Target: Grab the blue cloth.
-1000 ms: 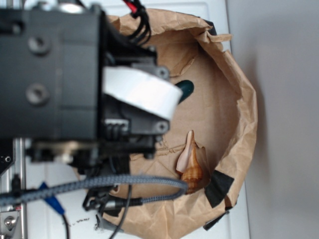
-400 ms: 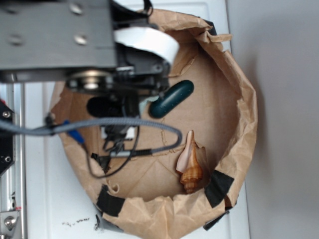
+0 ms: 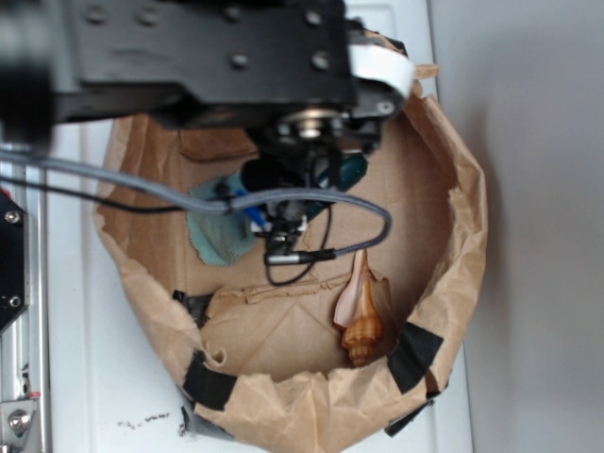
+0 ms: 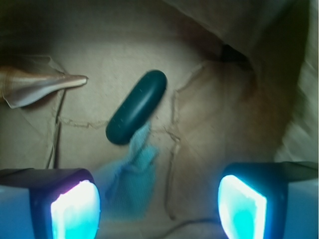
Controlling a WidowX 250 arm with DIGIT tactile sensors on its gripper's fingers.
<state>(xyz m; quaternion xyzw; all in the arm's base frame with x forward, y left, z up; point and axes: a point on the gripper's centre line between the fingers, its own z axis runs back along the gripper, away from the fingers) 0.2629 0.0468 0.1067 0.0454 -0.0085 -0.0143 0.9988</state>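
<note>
- Brown crumpled paper forms a shallow round basin (image 3: pixel 462 236) patched with strips of black tape (image 3: pixel 413 357), sitting on a white bench (image 3: pixel 85 377) beside a grey surface along the bench's right edge.
- Small pale teal-blue terry cloth with frayed edges (image 3: pixel 219 228) lies wrinkled on the paper floor in the basin's left half, nearer the left wall than the right; in the wrist view (image 4: pixel 132 174) it appears low in the picture, between the two claw tips but closer to the left-hand one.
- Dark teal smooth capsule-shaped object (image 4: pixel 136 106) lies tilted on the paper just beyond the cloth, its lower end touching or overlapping the cloth's corner; from the exterior camera it is almost wholly hidden under the arm.
- Tan and orange spiral seashell (image 3: pixel 362 316) rests near the basin's lower right wall, well apart from the cloth, its pointed tip entering the wrist view at the left (image 4: pixel 40 84).
- Black robot arm with grey braided cable (image 3: pixel 311 203) reaches over the basin's upper middle.
- Claw (image 4: pixel 159 199) stands released, its two glowing blue-lit pads (image 4: pixel 75 209) spread wide and empty; it seems to be above the cloth rather than touching it, though the blur makes that hard to judge.
</note>
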